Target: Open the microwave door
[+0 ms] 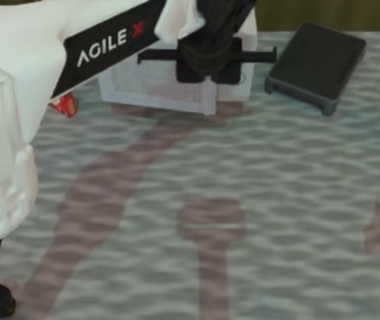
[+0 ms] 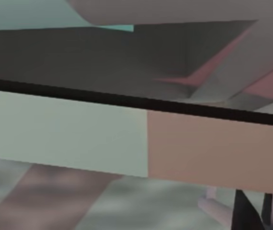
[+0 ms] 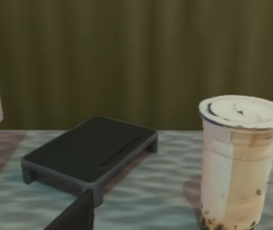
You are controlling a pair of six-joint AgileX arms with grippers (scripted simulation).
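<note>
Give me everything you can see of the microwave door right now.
The microwave door is a white rectangular panel with a grey speckled mesh window, at the far edge of the table, left of the flat black box. In the top view it looks swung partly outward, its right edge standing off the microwave. The left gripper hangs over its top edge; contact can't be confirmed. The left wrist view shows only a pale panel edge, close up.

microwave [image 1: 177, 87] left of black box [image 1: 317, 63]

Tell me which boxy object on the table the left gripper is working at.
The microwave, white, at the table's far edge, with its mesh-windowed microwave door; the left gripper hangs over its front. The flat black box lies apart, to the right.
</note>
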